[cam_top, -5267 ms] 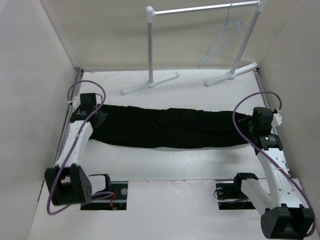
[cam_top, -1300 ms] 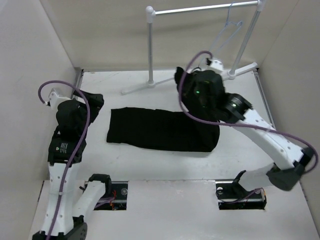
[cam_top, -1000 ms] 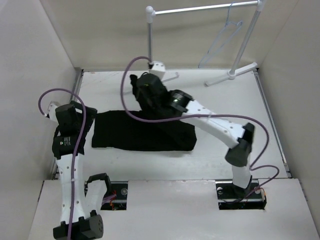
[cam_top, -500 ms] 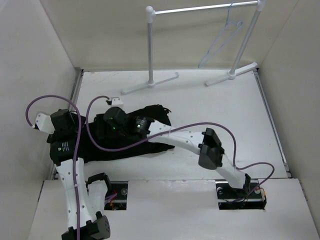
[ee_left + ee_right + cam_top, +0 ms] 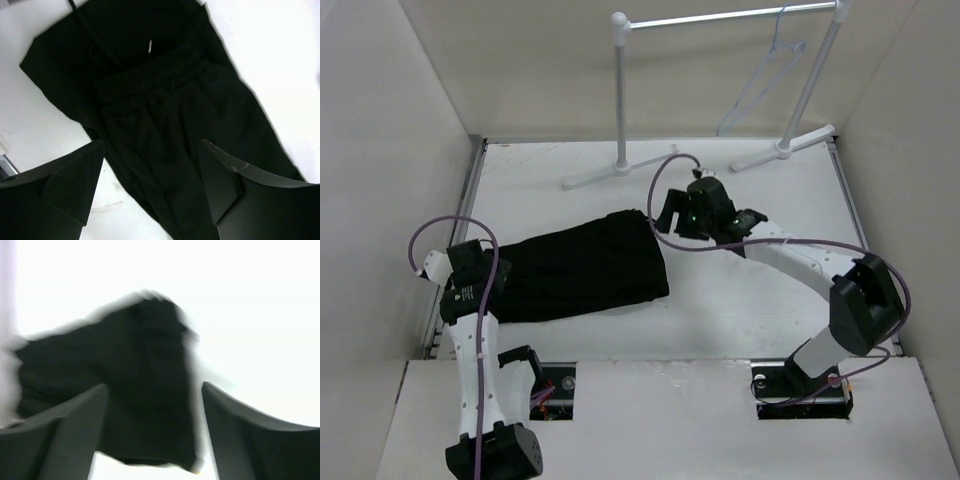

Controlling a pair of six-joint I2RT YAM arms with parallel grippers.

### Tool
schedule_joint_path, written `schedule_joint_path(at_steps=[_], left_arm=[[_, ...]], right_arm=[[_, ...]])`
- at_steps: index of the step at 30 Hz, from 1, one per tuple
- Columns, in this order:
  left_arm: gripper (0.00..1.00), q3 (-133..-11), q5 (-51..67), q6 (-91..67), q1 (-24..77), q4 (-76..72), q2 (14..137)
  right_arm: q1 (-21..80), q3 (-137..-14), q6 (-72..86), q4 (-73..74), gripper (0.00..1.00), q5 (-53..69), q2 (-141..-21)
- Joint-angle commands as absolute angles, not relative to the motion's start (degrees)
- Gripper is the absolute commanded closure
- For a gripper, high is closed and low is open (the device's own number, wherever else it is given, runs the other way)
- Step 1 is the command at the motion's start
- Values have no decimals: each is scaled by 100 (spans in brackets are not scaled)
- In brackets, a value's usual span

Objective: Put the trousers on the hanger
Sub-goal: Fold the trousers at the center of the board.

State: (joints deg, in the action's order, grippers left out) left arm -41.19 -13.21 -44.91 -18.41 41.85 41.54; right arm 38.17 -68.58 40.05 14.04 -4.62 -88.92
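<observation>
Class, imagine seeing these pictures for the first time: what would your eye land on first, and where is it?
The black trousers, folded short on the left half of the white table, stand out first. The right hand hovers open just past their far right corner. At the back right, the pale hanger hangs bare on the rack.

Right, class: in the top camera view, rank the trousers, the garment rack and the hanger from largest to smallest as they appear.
1. trousers, largest solid patch.
2. garment rack: wider span but thin tubes, so arguable.
3. hanger, clearly smallest.
</observation>
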Motion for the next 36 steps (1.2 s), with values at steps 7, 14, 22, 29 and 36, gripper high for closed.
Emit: schedule_joint_path(at_steps=[7,14,22,29,36], left_arm=[[28,-3498,-738,-4535,-1727,3805,3955],[45,-3252,-774,-4631,-1385,3788,3981],[61,-3620,-712,-5211,-235,2936,4736],[52,-4122,-774,-5466,549,2813,4913],[53,-3684,-501,-5511,918,2778,5150]], right_arm=[[3713,-5670,4200,-130,16,1467,-9465],[3310,-5309,5263,-1361,75,1678,-10125],[2185,-4167,5898,-1259,94,932,-8598],[1876,-3815,5608,-554,58,879,-7744],[1894,-3489,5511,-220,28,659,-6926]])
